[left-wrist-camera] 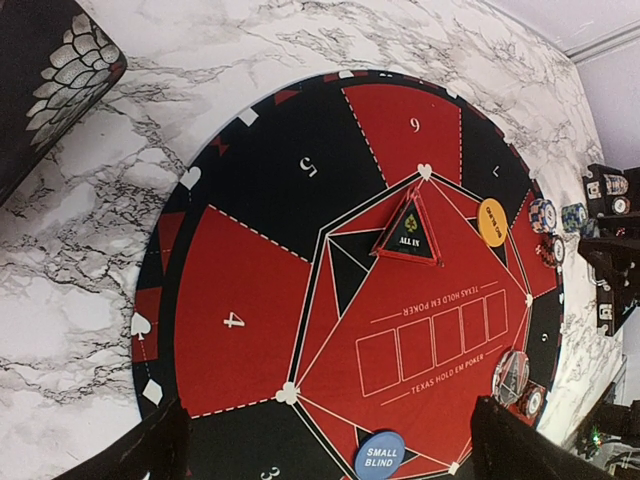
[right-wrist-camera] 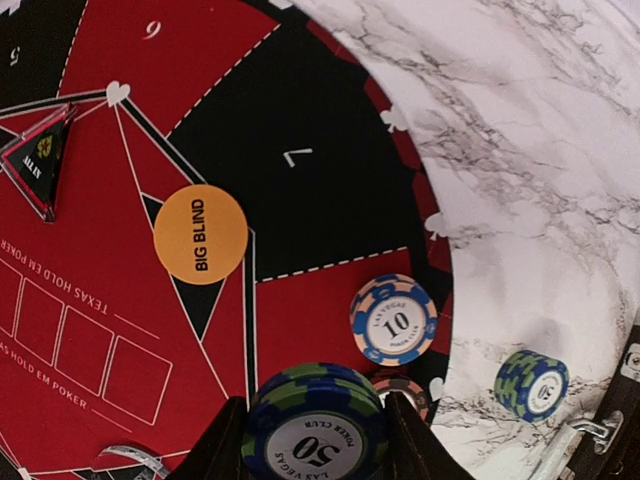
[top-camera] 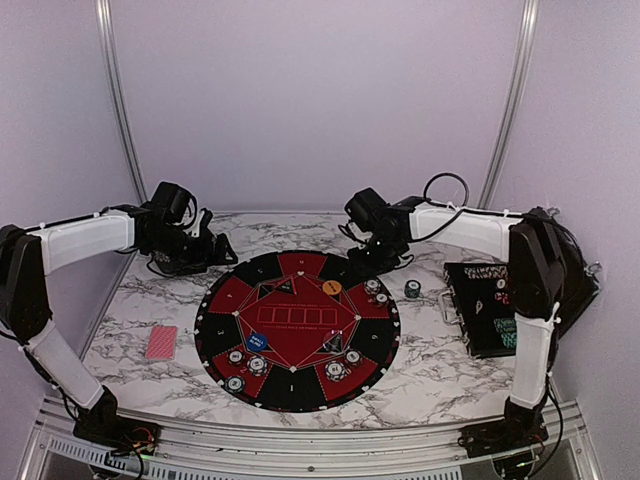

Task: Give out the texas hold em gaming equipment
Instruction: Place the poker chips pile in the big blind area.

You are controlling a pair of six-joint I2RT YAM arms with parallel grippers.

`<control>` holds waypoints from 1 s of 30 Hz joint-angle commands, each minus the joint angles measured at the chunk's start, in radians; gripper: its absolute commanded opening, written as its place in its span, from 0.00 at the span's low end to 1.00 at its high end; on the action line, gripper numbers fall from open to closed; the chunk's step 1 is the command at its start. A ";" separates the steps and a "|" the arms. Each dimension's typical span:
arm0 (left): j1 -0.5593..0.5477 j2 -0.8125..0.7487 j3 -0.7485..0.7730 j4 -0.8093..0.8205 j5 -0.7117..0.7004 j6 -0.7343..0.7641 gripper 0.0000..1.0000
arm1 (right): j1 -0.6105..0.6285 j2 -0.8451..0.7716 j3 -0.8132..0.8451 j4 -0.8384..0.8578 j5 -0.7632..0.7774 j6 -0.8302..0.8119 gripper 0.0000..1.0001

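Sitting clamped in the right hand (right-wrist-camera: 315, 447), a blue-green 50 chip (right-wrist-camera: 315, 420).

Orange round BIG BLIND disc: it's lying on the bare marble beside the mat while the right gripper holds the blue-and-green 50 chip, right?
No. The right wrist view shows the orange round BIG BLIND disc lying on the round black-and-red mat, not bare marble. The right gripper does hold the blue-and-green 50 chip.

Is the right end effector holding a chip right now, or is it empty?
Holding one: in its wrist view, a blue-and-green 50 chip sits clamped between the fingers of the right end effector.
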 commanded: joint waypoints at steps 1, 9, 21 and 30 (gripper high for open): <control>0.006 0.003 -0.012 -0.001 0.007 0.010 0.99 | 0.036 0.041 0.028 -0.001 -0.007 0.028 0.36; 0.006 0.005 -0.012 0.001 0.007 0.008 0.99 | 0.045 0.058 -0.026 0.039 -0.021 0.043 0.36; 0.006 0.007 -0.014 0.001 0.008 0.008 0.99 | 0.043 0.097 -0.062 0.082 -0.029 0.048 0.36; 0.006 0.010 -0.012 0.001 0.010 0.008 0.99 | 0.030 0.111 -0.088 0.102 -0.017 0.045 0.36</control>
